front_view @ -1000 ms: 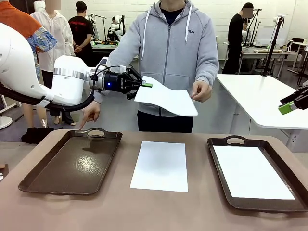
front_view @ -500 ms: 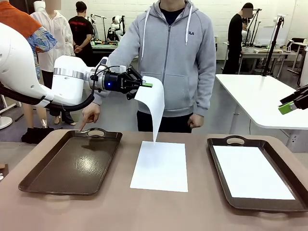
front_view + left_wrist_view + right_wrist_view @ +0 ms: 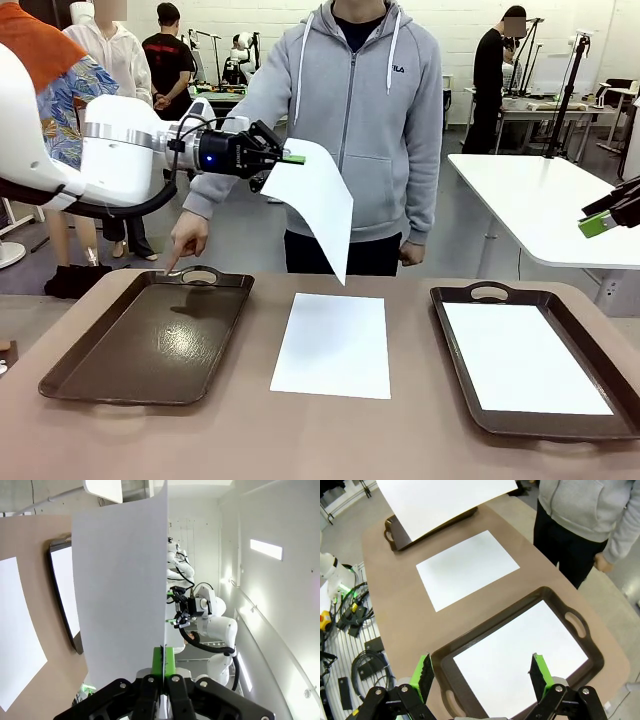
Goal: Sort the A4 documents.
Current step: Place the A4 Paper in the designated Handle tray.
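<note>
The left fingers (image 3: 291, 158) are closed on the top edge of one A4 sheet (image 3: 322, 205), well above the surface's (image 3: 240, 440) far edge and in front of the person (image 3: 350, 110). In the left wrist view the green pads pinch the paper's edge (image 3: 120, 580) between them. This held sheet hangs free and curls downward. Its lowest corner points toward the far edge of the middle sheet (image 3: 333, 343) and stays clear of it.

The middle sheet lies flat on the bare surface between the two trays, touching neither. The left tray (image 3: 150, 345) has a bare, glossy floor. The right tray (image 3: 455, 330) holds a third sheet (image 3: 522, 358), which lies flat inside the rim and covers most of the floor.

The person stands at the far side. One hand (image 3: 188, 236) points an index finger down at the left tray's far rim, just beside its handle (image 3: 200, 274). I cannot tell whether the fingertip touches the rim. The other hand (image 3: 408, 252) hangs at the person's side.

The right fingers (image 3: 598, 224) are at the picture's right edge, raised well above the right tray. The right wrist view shows them spread wide with nothing between them, looking down on the right tray and its sheet.
</note>
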Available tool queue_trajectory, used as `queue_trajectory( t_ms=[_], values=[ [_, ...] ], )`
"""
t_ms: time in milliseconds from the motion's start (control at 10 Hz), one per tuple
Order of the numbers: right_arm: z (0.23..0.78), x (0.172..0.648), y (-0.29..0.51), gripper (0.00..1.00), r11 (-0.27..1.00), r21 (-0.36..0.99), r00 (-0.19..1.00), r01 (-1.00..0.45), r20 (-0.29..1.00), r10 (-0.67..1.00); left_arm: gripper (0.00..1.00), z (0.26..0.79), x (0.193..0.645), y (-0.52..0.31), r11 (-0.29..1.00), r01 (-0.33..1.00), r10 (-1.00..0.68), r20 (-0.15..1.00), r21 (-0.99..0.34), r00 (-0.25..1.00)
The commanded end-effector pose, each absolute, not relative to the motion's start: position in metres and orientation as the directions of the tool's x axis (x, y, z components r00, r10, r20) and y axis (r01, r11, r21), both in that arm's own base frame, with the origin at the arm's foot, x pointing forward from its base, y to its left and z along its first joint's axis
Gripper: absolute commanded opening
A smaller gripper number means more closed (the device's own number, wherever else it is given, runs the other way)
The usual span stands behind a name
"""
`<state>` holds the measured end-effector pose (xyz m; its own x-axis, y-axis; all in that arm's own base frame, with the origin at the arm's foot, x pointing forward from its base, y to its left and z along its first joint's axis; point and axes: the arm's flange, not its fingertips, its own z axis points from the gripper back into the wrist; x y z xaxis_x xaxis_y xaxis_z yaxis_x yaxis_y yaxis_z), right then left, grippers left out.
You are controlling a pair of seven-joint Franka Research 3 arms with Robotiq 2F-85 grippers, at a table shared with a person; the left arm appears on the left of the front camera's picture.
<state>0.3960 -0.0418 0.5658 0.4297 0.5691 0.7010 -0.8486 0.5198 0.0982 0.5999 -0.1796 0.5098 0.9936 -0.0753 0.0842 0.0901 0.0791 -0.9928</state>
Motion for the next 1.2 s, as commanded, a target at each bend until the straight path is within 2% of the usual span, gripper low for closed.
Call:
queue_trajectory(
  t_ms=[0,400,900,1100],
  values=[
    [0.565,0.396,-0.041,1.0,0.519,0.101,0.431,-0.849,0.701,0.568,0.01,0.505,0.581,-0.158,0.083,0.124,-0.113,0.114,-0.989,0.987],
    [0.565,0.396,-0.041,1.0,0.519,0.101,0.431,-0.849,0.701,0.568,0.01,0.502,0.558,-0.102,0.107,0.095,-0.185,0.074,-0.99,0.98],
    [0.565,0.396,-0.041,1.0,0.519,0.101,0.431,-0.849,0.701,0.568,0.01,0.468,0.523,-0.049,0.345,0.019,-0.121,-0.024,-0.939,0.992],
    [0.565,0.396,-0.041,1.0,0.519,0.101,0.431,-0.849,0.701,0.568,0.01,0.452,0.513,-0.037,0.407,0.02,-0.068,-0.009,-0.913,0.998]
  ],
)
